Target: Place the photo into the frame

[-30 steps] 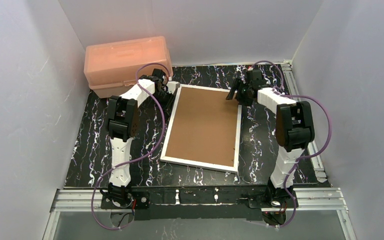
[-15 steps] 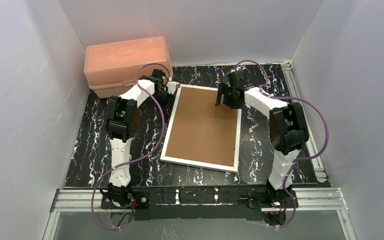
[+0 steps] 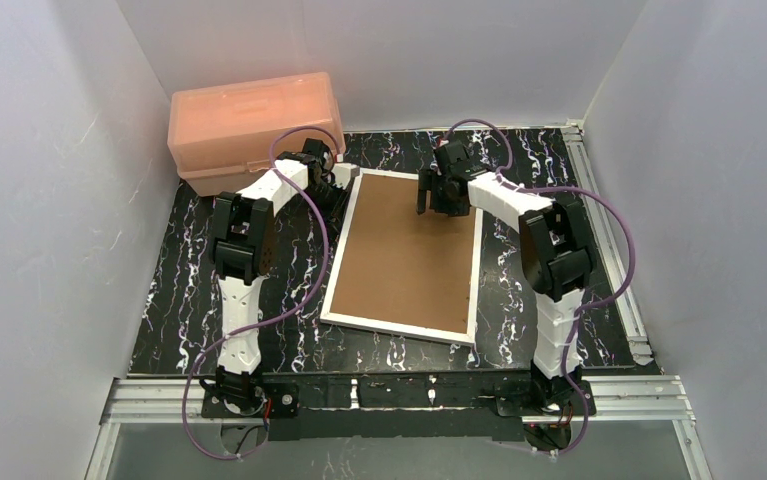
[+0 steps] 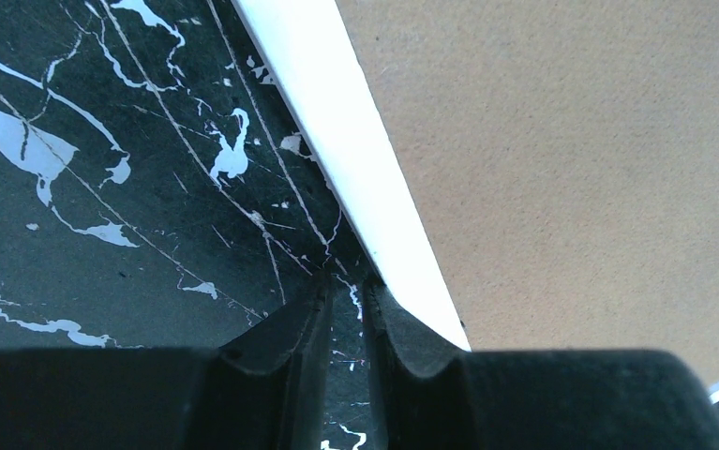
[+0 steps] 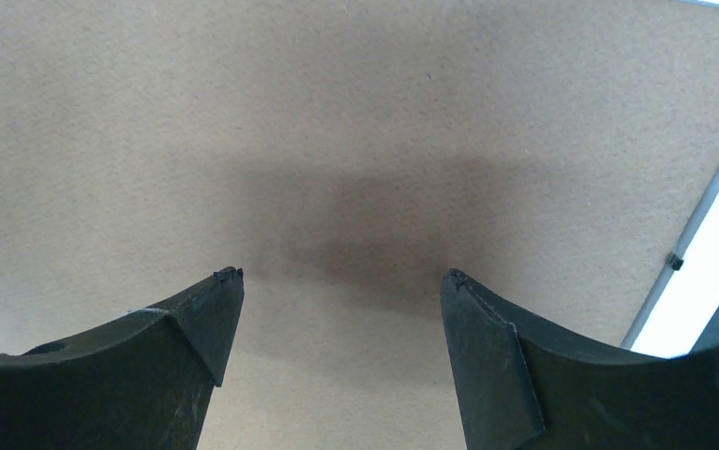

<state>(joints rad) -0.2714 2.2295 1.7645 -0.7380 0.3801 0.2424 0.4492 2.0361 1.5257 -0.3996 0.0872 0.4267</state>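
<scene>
Even, diffuse white light fills the overhead view, and the pale walls (image 3: pixel 49 200) look soft and flat with no glare. In the right wrist view a blurred dark shadow lies on the brown board (image 5: pixel 355 112) between the fingers (image 5: pixel 196 328), toward 12 o'clock. The left wrist view is sharp on the marbled desk (image 4: pixel 102 187); the white frame (image 4: pixel 355 169) edge is overexposed.

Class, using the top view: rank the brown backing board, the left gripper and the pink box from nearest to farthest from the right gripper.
1. brown backing board, directly beneath the right gripper.
2. left gripper, at the frame's far-left edge.
3. pink box, far-left corner.
</scene>
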